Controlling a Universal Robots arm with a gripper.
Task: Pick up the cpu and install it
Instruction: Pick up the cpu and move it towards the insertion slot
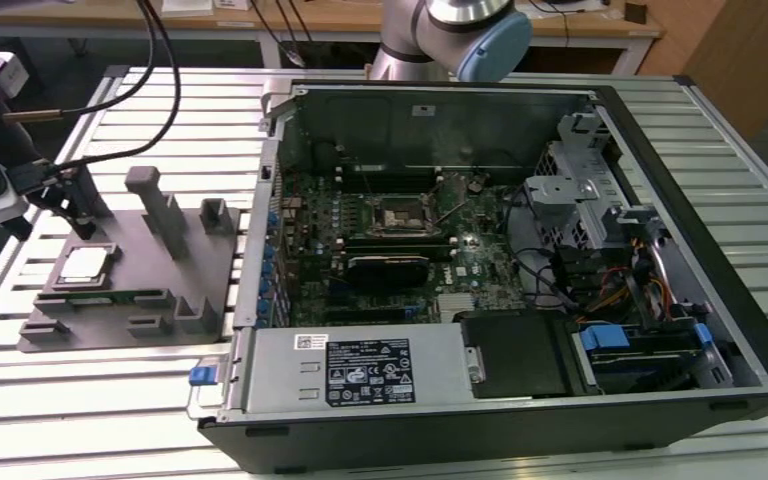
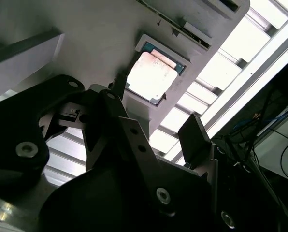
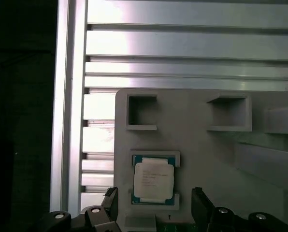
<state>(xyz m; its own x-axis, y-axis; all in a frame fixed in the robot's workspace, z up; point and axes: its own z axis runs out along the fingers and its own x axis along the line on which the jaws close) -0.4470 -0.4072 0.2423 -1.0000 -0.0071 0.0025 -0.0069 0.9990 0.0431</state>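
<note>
The black, two-fingered pincer (image 1: 75, 212) hangs open and empty over the small flat square cpu (image 1: 84, 265) with its pale silver metal top. The cpu lies face up in a shallow recess of a grey moulded fixture plate (image 1: 157, 290). The plate rests on the slatted aluminium table (image 1: 91, 400), at the exterior view's left of the open black computer case (image 1: 704, 330).

In the exterior view the fingertips sit above the chip and a little farther from the camera, apart from it. The cpu therefore lies below the pincer and slightly off its centre line.

In the first wrist view the two dark fingers (image 3: 110, 199) stand on opposite sides of the cpu (image 3: 153, 180), spread wider than the chip, and the line between them crosses the edge of the chip nearest the pincer. The chip is square, so it has no long axis to favour. What counts is that its edges run parallel to the finger faces, and they appear to. The recess has raised lips on two opposite edges, and the two edges facing the fingers look free.

The second wrist view shows the cpu (image 2: 151, 75) beyond the parted fingers, untouched.

The square black-framed socket (image 1: 395, 215) on the green motherboard inside the case lies well apart from the chip, towards the exterior view's right.
</note>
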